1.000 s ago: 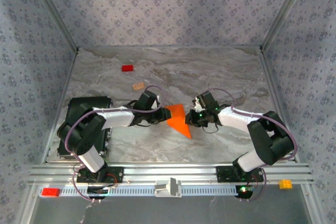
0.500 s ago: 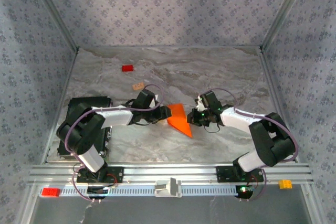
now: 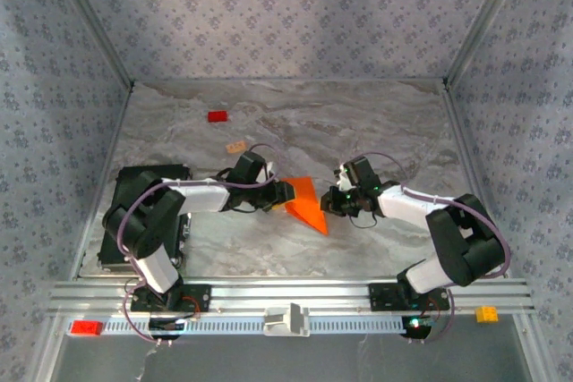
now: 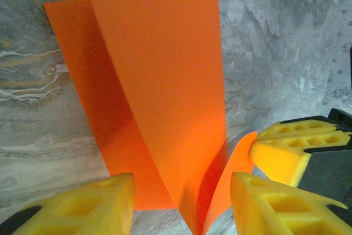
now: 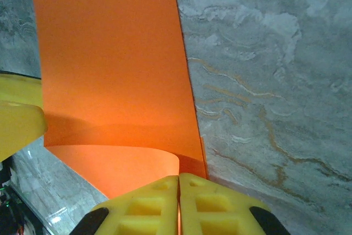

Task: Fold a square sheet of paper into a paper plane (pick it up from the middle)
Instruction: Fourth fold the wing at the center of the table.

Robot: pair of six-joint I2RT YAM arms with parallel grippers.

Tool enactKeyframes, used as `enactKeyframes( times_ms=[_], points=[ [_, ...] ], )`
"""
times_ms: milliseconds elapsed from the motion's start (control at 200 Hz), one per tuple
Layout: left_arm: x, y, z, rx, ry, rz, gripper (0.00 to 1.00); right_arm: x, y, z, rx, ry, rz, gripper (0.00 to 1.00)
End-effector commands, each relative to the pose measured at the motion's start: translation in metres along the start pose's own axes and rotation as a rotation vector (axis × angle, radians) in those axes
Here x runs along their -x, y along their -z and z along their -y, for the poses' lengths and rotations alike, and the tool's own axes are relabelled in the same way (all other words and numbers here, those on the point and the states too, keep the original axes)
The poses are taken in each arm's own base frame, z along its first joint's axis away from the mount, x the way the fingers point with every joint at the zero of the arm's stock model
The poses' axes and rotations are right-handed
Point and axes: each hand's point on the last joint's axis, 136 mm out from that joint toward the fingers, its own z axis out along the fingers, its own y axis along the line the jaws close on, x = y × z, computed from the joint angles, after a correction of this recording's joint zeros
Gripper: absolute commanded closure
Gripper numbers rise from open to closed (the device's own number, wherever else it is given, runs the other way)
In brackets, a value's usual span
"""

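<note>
Near the middle of the marble tabletop (image 3: 376, 123), the orange square sheet of paper (image 3: 304, 203) stands half-folded between both arms, looking narrower than a second ago. Since then the left pincer (image 4: 181, 193) has slid in and widened, its jaws now loosely astride the raised flap, while the right pincer (image 5: 179, 202) stays clamped on the opposite edge. I'd judge a crease is being shaped. A black box (image 3: 152, 187), red block (image 3: 218, 116) and tan block (image 3: 236, 146) sit well apart, obstructing nothing.

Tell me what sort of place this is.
Probably a lab robot test cell: a marble-patterned table walled in by patterned panels, with the left arm and right arm bolted to an aluminium rail, working on orange paper.
</note>
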Motion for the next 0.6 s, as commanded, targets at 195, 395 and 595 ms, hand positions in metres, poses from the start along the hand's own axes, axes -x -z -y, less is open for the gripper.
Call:
enactKeyframes(
  times_ms=[195,395,595],
  points=[
    [0.0048,-0.0063,0.0148,-0.080,0.013,-0.013,0.56,-0.0001,0.0033,-0.0008,0.019,0.011,0.012,0.90],
    [0.0048,-0.0097,0.0139,-0.092,0.031,-0.014,0.56,-0.0008,0.0033,0.0007,0.018,0.006,0.017,0.90],
    [0.0069,-0.0090,0.0142,-0.090,0.033,-0.007,0.60,-0.0009,0.0024,0.0006,0.024,0.002,0.015,0.90]
  ],
)
